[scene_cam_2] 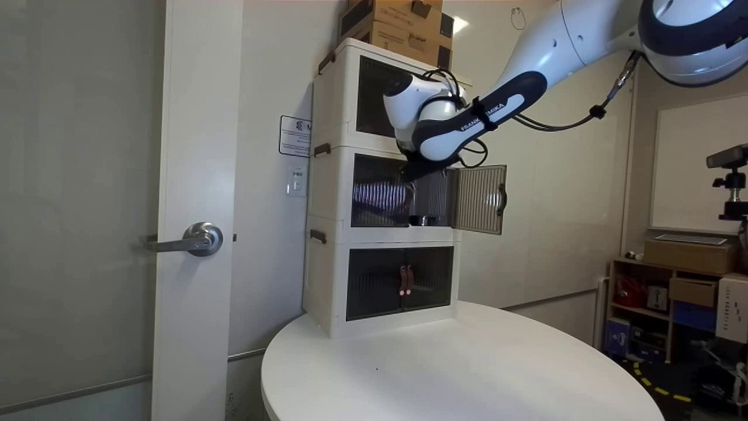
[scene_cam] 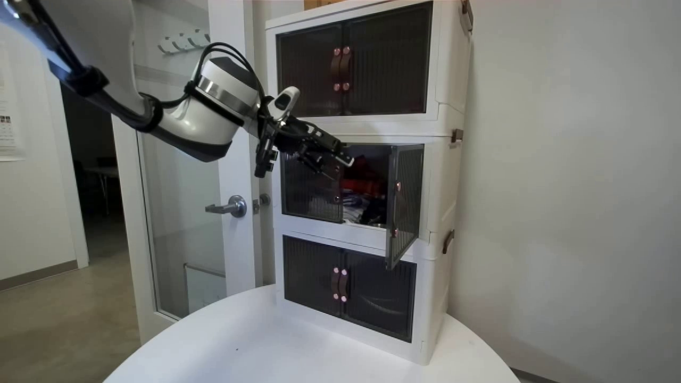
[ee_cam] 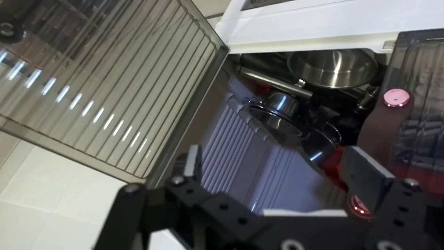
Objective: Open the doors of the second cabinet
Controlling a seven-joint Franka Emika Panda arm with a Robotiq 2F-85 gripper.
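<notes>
Here's the black metal hand [ee_cam: 277,158], spread wide! The shut, smoked ribbed-plastic door [ee_cam: 425,125] sits at the wrist view's right edge, its reddish-brown strap handle [ee_cam: 384,132] slanting steeply behind the right-side finger [ee_cam: 364,180], contact unclear.

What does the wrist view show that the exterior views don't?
Only the wrist view shows a round metal dish and a metal bar inside the middle cabinet plainly; the exterior views don't show enough in there to make them out. Only the exterior views show the white arm, the round table and the silver lever. Both show the open door and its partner, which isn't swung wide.
</notes>
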